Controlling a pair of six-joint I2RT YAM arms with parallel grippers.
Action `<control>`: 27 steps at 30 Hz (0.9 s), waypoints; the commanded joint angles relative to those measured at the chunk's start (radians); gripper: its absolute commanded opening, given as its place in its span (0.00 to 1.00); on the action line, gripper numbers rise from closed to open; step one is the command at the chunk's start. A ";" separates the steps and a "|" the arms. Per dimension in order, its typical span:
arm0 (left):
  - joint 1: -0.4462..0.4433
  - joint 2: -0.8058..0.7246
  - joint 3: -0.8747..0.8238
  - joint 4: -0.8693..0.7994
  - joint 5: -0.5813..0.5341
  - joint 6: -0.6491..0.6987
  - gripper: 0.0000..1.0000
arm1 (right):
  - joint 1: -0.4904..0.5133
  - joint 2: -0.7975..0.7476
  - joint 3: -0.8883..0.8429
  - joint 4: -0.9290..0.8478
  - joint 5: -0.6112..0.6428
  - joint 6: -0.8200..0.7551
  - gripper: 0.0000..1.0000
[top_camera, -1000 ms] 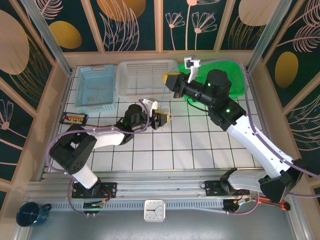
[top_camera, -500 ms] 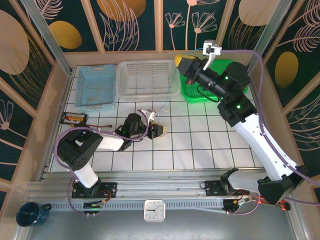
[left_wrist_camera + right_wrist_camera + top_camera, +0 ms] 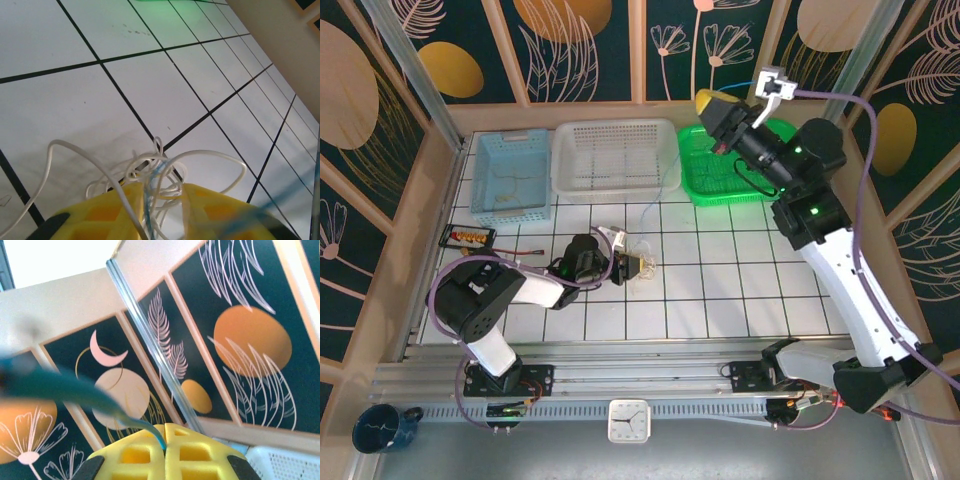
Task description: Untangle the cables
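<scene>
**Bench** (image 3: 720,290): white square tiles with dark grout lines, evenly lit, soft shadows only.

**Walls** (image 3: 590,45): the bench is enclosed on three sides by dark teal panels. They are printed with pale line-drawn leaves and flowers and with orange and gold discs, and are divided by tan wooden strips.

**Moon motif** (image 3: 106,352): a pale crescent, seen on one panel.

**Posts:** silver metal, one set at the far left corner (image 3: 415,75) and one at the far right (image 3: 872,58).

**Rail** (image 3: 650,375): grey metal, laid along the near edge.

**Clock** (image 3: 629,420): small, white and square, placed midway along the near edge.

**Bright area** (image 3: 50,257): a white patch, seen above the wall tops.
</scene>
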 commanded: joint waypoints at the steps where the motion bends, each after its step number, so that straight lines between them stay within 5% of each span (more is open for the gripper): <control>1: -0.001 0.015 -0.014 0.057 -0.002 -0.013 0.33 | -0.030 -0.046 0.060 0.062 0.016 0.005 0.00; 10: -0.001 0.004 -0.018 0.055 -0.005 -0.012 0.36 | -0.077 -0.039 0.036 0.083 0.008 0.035 0.00; 20: -0.001 -0.105 0.011 -0.016 0.006 0.002 0.63 | -0.088 -0.039 -0.013 0.101 -0.049 0.079 0.00; 27: -0.001 -0.113 0.098 -0.139 0.021 0.082 0.68 | -0.087 -0.055 -0.038 0.097 -0.038 0.069 0.00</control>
